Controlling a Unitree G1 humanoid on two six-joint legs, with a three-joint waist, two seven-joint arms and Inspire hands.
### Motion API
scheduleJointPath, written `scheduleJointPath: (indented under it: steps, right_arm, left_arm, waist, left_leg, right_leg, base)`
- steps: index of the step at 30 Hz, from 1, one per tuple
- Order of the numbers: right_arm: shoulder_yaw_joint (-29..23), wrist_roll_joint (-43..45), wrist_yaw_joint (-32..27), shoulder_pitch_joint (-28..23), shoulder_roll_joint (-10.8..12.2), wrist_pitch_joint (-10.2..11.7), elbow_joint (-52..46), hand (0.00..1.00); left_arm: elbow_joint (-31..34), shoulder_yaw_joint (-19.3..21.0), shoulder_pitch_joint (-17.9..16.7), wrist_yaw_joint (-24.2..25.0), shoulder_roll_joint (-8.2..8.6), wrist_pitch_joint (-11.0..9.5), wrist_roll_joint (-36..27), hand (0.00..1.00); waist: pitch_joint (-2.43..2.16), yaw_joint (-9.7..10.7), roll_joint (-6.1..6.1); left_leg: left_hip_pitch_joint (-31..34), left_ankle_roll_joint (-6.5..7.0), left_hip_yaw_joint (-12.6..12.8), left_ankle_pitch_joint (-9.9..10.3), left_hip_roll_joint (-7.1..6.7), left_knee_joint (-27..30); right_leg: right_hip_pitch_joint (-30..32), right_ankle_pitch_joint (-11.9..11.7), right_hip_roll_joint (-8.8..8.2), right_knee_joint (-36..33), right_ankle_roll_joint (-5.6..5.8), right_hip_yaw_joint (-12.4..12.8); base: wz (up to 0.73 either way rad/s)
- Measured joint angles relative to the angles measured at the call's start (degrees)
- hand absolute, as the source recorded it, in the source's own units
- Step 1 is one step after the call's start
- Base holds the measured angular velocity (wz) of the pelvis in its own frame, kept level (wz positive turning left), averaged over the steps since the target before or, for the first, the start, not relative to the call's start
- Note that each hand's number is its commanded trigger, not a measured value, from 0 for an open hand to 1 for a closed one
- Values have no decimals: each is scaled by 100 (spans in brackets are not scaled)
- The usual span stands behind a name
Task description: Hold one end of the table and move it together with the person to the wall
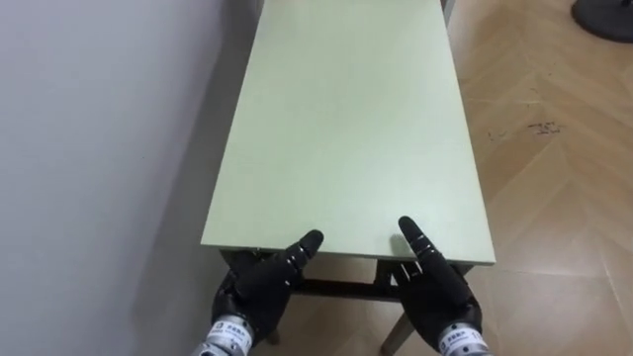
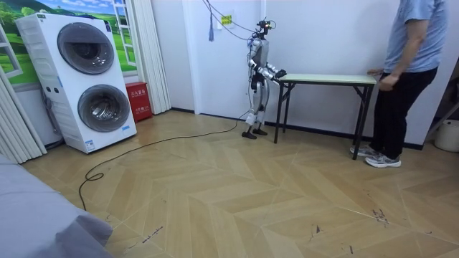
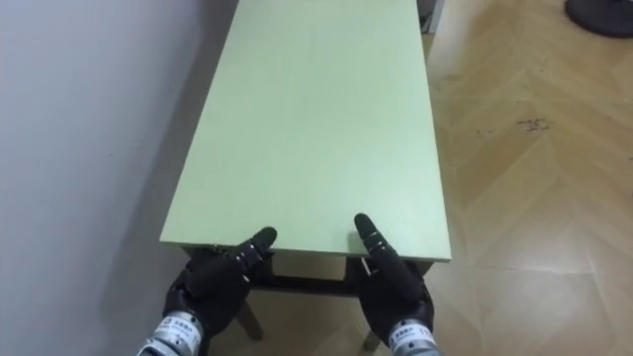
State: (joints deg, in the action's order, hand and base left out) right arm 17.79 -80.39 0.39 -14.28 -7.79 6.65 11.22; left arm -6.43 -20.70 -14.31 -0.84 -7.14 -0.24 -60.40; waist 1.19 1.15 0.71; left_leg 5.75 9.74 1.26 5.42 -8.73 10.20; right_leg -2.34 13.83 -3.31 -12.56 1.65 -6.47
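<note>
A long table [image 1: 346, 129] with a pale green top and dark legs stands lengthwise before me, its left side along a white wall. My left hand [image 1: 259, 287] is at the left part of its near short edge. My right hand [image 1: 435, 292] is at the right part of the same edge. Both reach just over that edge from below. In the room view I stand upright at the table's [image 2: 326, 78] left end. A person [image 2: 405, 79] in a blue shirt stands at its other end with a hand at the edge. All the table's legs rest on the floor.
The white wall [image 1: 89, 148] runs close along the table's left side. Wooden floor [image 1: 554, 178] lies open to the right. A dark round base [image 1: 603, 15] sits at the far right. A stacked washer and dryer [image 2: 90, 79] and a red box [image 2: 138, 100] stand behind me.
</note>
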Motion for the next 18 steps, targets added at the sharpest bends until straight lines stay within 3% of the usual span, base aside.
scheduleJointPath:
  steps: [12,18]
  right_arm:
    - [-109,150,451,-34,-126,-182,191,0]
    - [-126,499,932,3,-102,-281,584,0]
  left_arm:
    - [-130,15,5,362,-51,172,343,0]
    - [-719,29,5,444,-64,197,557,0]
  waist:
    - [-1,-4,-4]
    - [-69,4,-92]
  left_leg:
    - [-6,0,-1,0,0,-6]
    - [-94,-2,-7,2,0,-40]
  right_leg:
    - [2,-10,0,8,0,-7]
    - [-101,-26,5,86,-1,-17]
  base:
    - [0]
    - [0]
